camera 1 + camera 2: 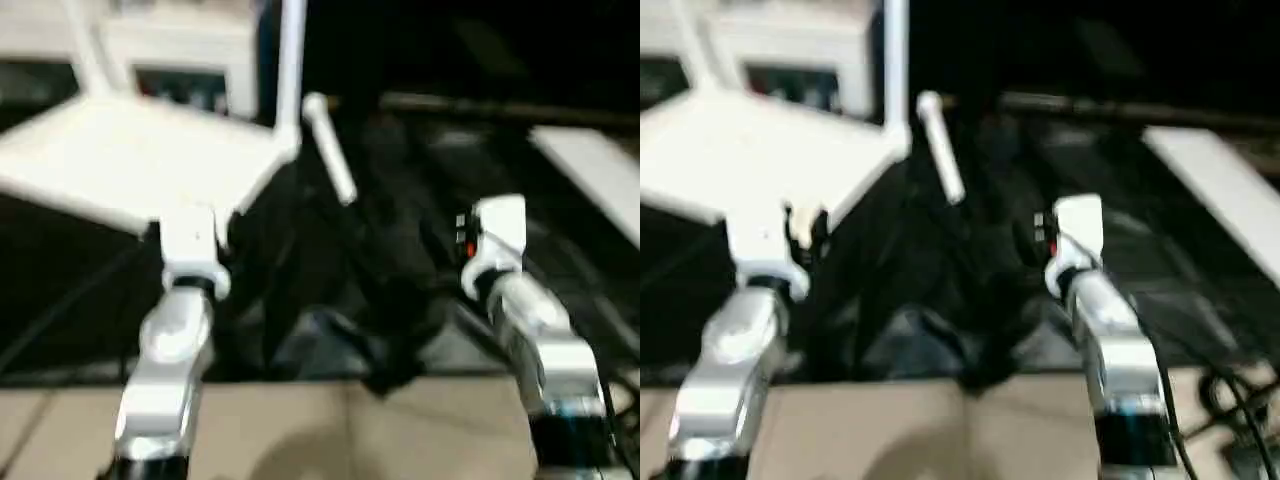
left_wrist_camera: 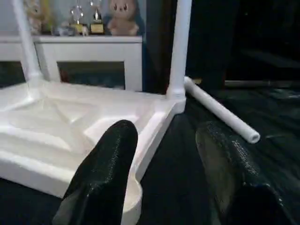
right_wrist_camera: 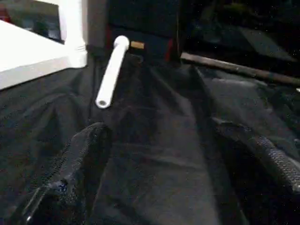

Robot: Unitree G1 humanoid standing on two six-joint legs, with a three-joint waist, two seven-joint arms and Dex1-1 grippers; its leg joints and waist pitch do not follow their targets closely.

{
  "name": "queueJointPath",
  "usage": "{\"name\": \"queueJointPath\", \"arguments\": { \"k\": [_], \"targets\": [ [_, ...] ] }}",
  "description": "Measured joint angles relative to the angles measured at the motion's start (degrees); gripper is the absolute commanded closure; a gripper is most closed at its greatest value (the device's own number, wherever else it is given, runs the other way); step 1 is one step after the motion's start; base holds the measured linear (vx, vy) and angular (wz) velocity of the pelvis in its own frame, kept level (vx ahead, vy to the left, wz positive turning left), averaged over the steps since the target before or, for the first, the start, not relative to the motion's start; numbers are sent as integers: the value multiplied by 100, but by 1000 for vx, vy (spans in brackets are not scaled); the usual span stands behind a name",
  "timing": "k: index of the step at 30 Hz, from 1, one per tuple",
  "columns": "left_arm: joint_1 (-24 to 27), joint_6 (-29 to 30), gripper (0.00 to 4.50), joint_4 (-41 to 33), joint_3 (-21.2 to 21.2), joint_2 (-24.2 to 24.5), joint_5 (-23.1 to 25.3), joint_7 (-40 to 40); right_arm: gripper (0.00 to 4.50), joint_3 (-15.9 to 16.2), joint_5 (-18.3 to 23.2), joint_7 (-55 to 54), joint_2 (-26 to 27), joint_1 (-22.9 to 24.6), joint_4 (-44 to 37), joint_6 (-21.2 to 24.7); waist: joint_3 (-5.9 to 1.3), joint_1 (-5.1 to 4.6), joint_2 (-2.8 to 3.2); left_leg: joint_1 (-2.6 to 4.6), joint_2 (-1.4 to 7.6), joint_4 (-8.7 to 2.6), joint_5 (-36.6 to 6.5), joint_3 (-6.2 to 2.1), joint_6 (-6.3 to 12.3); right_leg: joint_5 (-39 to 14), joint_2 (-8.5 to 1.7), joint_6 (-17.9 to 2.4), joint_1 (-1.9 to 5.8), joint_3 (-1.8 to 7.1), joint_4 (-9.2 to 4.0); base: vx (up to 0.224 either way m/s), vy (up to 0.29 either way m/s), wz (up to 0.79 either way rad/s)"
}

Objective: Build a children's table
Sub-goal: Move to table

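I see the children's table (image 2: 70, 122) lying upside down on a black cloth (image 3: 154, 140), on my left side, with its ribbed underside facing up. Two legs are already standing in the far corner sockets: one at the far left corner (image 2: 24, 42) and one at the far right corner (image 2: 180, 47). A loose leg (image 3: 111, 71) lies flat on the cloth just beside the far right corner, well apart from both arms.

My left gripper (image 2: 159, 173) is at the near right corner of the top. One finger (image 2: 101, 173) is over the white rim beside the empty round socket, the other is over the cloth. The jaws stand about half open and I cannot tell if they touch the rim.

My right gripper (image 3: 183, 164) hovers over the bare cloth with jaws wide and holding nothing.

Behind the table stands a white cabinet (image 2: 89, 56) with small figures on top.
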Motion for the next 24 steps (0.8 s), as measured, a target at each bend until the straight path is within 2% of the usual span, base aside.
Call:
{"name": "queueJointPath", "arguments": {
  "k": [1, 2, 5, 8, 10, 12, 14, 15, 16, 17, 18, 19, 20, 21, 22, 23, 24],
  "targets": [
    [22, 4, 201, 0, -22, -21, 1, -1, 58, 3, -2, 0, -10, -1, 0, -2, -4, 36, 9, -41, 5, 70, -138, -5, 77, 0, -5, 0, 5, -15, -15, 102, -4, -24],
    [24, 13, 201, 0, -91, -35, 4, -9, 58, -16, -10, -11, -33, 22, 17, -1, -40, 87, 82, -167, -70, 120, -228, -82, 196, 1, 15, 0, -8, -58, -64, 100, 9, -15],
    [19, 23, 201, -1, -136, -32, 9, -50, 58, -6, -20, -54, -38, 50, 43, 0, -89, 78, 119, -162, -60, -34, 1, -105, 44, 32, 91, -19, 13, -45, -225, 89, 23, -7],
    [20, 47, 201, -1, -62, 73, 13, -50, 58, 70, -27, -54, -9, 34, 43, 0, -117, 13, 89, -117, -80, -55, -30, -95, 93, 117, 87, -112, 30, 27, -267, 114, 33, 1],
    [19, 60, 201, -1, -44, 93, 12, -49, 58, 75, -29, -54, -9, 28, 43, 0, -119, 21, 95, -80, -86, -129, -40, -58, 116, 90, 90, -134, 80, 21, -344, 133, 24, 6],
    [17, 63, 201, -1, -63, 63, 12, -49, 58, 76, -31, -54, -10, 18, 43, -3, -129, 35, 106, -87, -101, -166, -79, -46, 167, 51, 104, -114, 126, 15, -408, 106, 27, 0],
    [15, 66, 201, -1, -77, 55, 12, -49, 58, 95, -35, -54, -9, 18, 43, -4, -130, 50, 105, -83, -112, -166, -131, -55, 202, -12, 105, -80, 143, 15, -407, 121, 22, 4],
    [14, 69, 201, -1, -79, 54, 11, -49, 58, 111, -35, -53, -11, 20, 43, -4, -136, 54, 101, -115, -130, -139, -173, -95, 270, -38, 98, -42, 163, -11, -419, 134, 15, 5],
    [-13, 71, 201, -2, -95, 53, 10, -49, 58, 107, -38, -55, -21, 22, 47, -4, -144, 45, 118, -188, -141, -66, -230, -177, 382, -65, 100, 2, 179, -62, -433, 127, 1, 18],
    [-38, 78, 201, -2, -140, 25, 9, -50, 58, 102, -38, -54, -32, 24, 59, -4, -160, 22, 145, -385, -163, 128, -334, -331, 795, -90, 92, 51, 229, -203, -495, 112, 11, 50],
    [-38, 83, 201, -2, -152, 22, 9, -50, 58, 104, -39, -54, -31, 23, 78, -4, -157, 19, 164, -436, -187, 189, -380, -433, 985, -95, 101, 90, 300, -301, -543, 112, 11, 50],
    [-37, 90, 201, -2, -133, 44, 9, -49, 58, 150, -39, -51, -18, 12, 79, -4, -160, 7, 182, -408, -243, 181, -404, -571, 1014, -148, 101, 95, 346, -386, -513, 183, 5, 69],
    [-2, 93, 201, -2, -68, 104, 10, -45, 58, 273, -38, -42, 49, -61, 89, -6, -161, -60, 155, -329, -390, 119, -428, -842, 1043, -275, 59, 19, 195, -324, -165, 224, -70, 51],
    [25, 110, 201, 13, 44, 178, 16, -34, 58, 365, -37, -20, 113, -120, 85, -19, -160, -79, 139, -237, -532, 63, -438, -1055, 1048, -356, 67, 31, 36, -210, 225, 224, -70, 51],
    [29, 117, 201, 14, 96, 185, 18, -27, 58, 418, -36, 8, 122, -123, 83, -45, -163, -83, 136, -130, -659, -4, -453, -1245, 1072, -414, 118, 62, -94, -103, 418, 94, -168, 26],
    [5, 115, 201, -33, 91, 178, 16, -30, 58, 423, -42, 13, 106, -121, 79, -54, -181, -113, 43, -39, -853, -96, -455, -1367, 1062, -409, 181, 65, -261, 151, 316, -94, -187, 32],
    [-21, 107, 201, -65, 70, 144, 13, -35, 58, 406, -52, 10, 46, -110, 77, -69, -172, -154, -73, -64, -1016, -70, -460, -1391, 973, -361, 182, -42, -213, 361, 240, -33, -236, 83]
  ]
}}
